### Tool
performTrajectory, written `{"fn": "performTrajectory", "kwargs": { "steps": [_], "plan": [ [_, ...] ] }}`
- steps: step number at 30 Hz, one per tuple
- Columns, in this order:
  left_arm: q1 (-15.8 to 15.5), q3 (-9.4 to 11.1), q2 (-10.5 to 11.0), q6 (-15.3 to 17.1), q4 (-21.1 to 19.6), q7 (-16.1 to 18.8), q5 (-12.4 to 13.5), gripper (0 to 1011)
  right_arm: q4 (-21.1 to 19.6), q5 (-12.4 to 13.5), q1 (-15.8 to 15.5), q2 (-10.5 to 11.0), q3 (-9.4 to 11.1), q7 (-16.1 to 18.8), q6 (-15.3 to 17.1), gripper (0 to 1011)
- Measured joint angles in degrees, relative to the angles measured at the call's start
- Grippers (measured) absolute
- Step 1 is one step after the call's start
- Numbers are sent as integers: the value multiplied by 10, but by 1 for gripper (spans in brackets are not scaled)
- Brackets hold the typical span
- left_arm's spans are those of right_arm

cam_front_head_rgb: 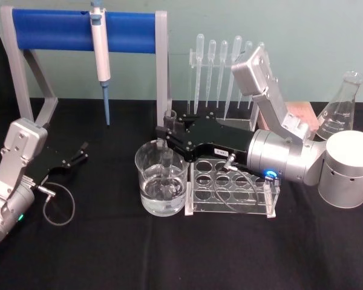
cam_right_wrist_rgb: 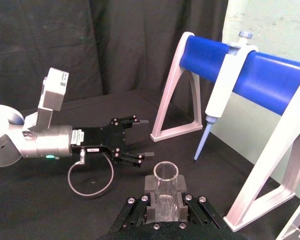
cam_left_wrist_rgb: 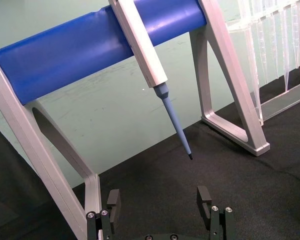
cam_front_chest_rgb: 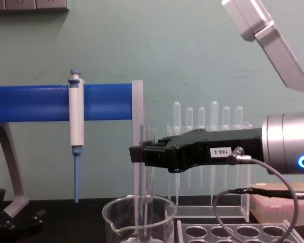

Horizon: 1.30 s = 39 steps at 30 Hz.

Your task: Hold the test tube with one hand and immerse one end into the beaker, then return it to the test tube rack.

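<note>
Inside beaker — clear tube, seemingly upright.

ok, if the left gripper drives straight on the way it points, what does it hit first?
Probably the pipettor tip, which hangs close to the left gripper's line. If it misses, it passes under the blue bar toward the wall. Depth is unclear.

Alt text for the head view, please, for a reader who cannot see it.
The right black gripper holds a long clear glass test tube upright, its lower end inside a wide clear glass beaker of clear liquid beside a clear plastic rack. The left gripper is open at the far left.
</note>
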Motion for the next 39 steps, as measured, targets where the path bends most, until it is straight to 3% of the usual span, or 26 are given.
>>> {"fn": "performTrajectory", "kwargs": {
  "steps": [14,39],
  "plan": [
    [0,0,0,0,0,0,0,1000,18,-17,-14,-14,9,10,-13,227],
    [0,0,0,0,0,0,0,1000,27,-36,-25,-20,13,21,-16,226]
  ]
}}
